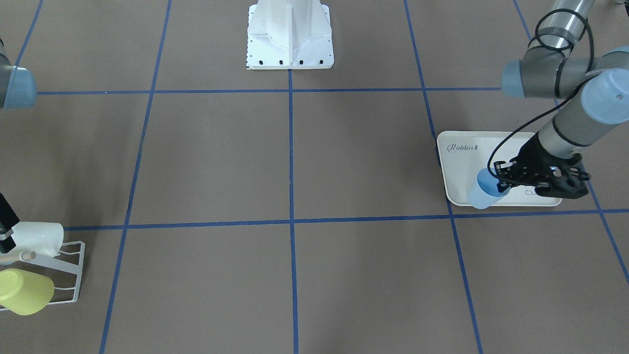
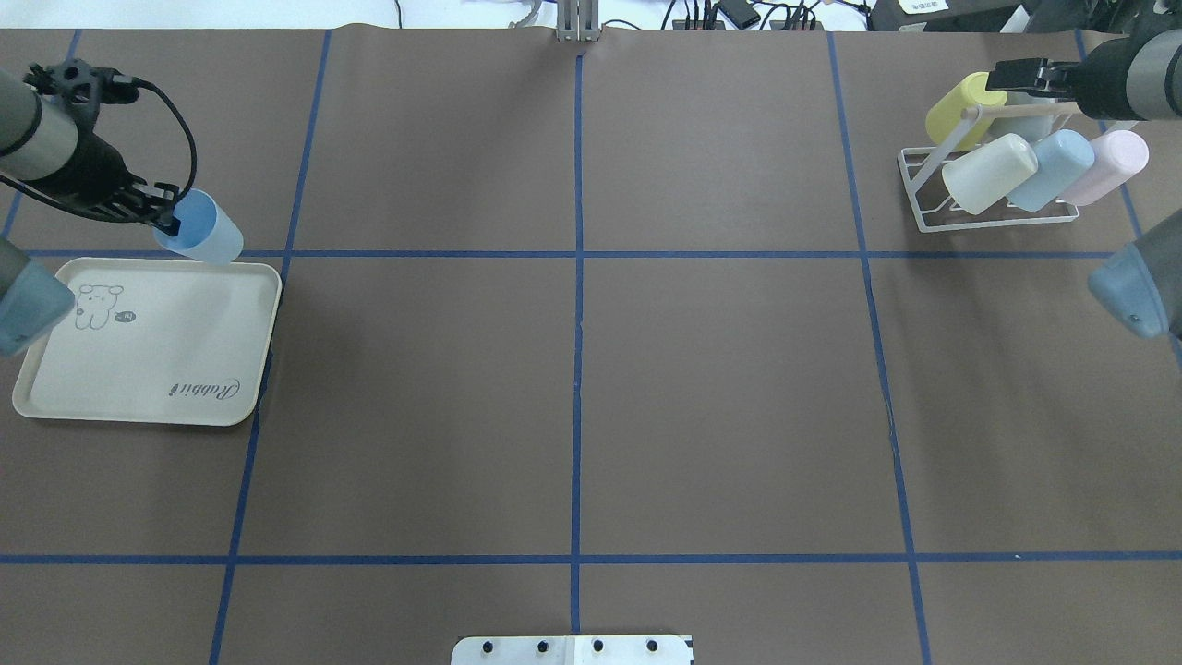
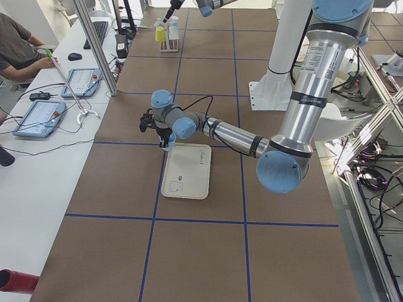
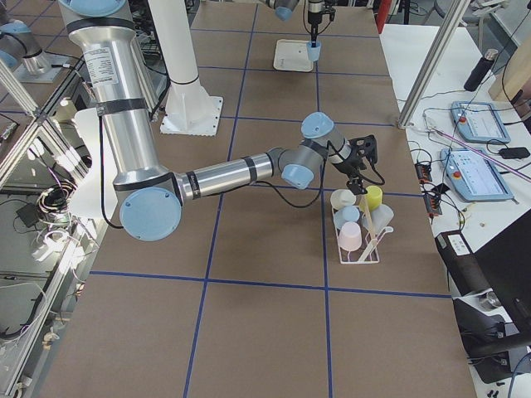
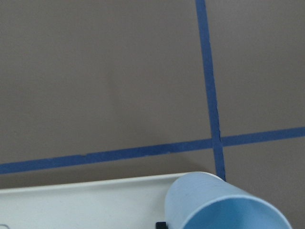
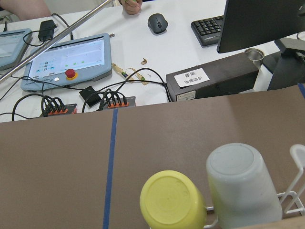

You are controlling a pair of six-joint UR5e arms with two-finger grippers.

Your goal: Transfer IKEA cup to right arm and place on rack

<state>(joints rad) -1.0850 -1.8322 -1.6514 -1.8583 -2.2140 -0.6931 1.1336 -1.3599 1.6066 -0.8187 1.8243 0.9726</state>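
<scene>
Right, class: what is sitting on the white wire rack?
On the rack: a yellow cup, a cream cup, a blue cup and a pink cup. A pale fifth cup is partly covered overhead by the right gripper.

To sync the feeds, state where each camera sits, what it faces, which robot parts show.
Front-facing: across table, facing robot base; left arm holds blue cup by tray.
Overhead: behind robot, looking forward; both arms, right arm at rack.
Exterior left: robot's left table end; left arm near.
Exterior right: opposite end; right arm near.
Left wrist: down on cup, tray edge; no arm.
Right wrist: over racked cups, towards operators' desk; no arm.
Front-facing, overhead share cup, tray.
</scene>
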